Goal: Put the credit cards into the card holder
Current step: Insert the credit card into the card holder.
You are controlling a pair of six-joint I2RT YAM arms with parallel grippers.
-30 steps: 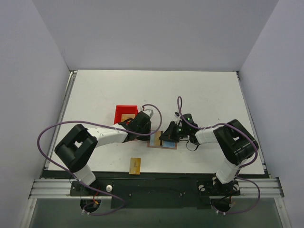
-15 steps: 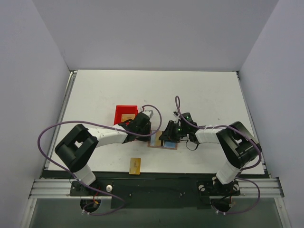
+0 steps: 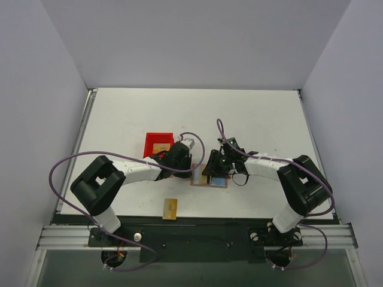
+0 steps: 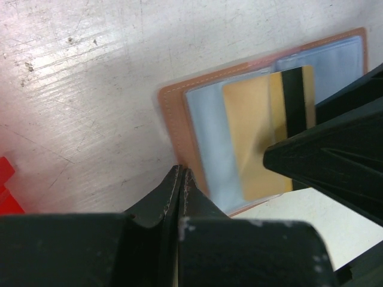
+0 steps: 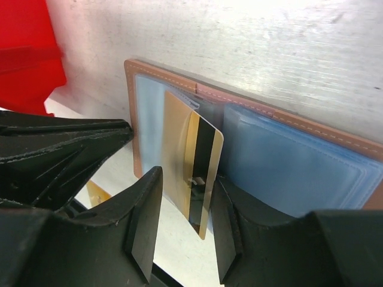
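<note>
With a gold card (image 5: 192, 156) (image 4: 257, 140) loose between its two open fingers, held the right gripper (image 5: 187, 224) (image 3: 214, 170) low over the card holder (image 5: 287, 161) (image 4: 173, 119) (image 3: 222, 182), stripe side of the card facing up. Kept part of the card under a clear pocket on the half of the holder nearer the desk's (image 3: 257, 119) left edge, the striped part bare. Lay spread open and flat, that holder, a little in from the middle of the near edge, brown border around light blue pockets. Showed the left gripper (image 4: 180, 179) (image 3: 178, 161) with fingers pressed together and nothing between them, tips right at the holder's left border; could not tell whether pressing on it or only just beside it. Sat close to the holder on its left and a little farther from the near edge, a red bin (image 3: 152, 139) (image 5: 30, 54), with a second card (image 3: 160, 147) lying inside. Rested flat by the near edge, left of the middle and apart from the holder, a third card (image 3: 170, 207).
</note>
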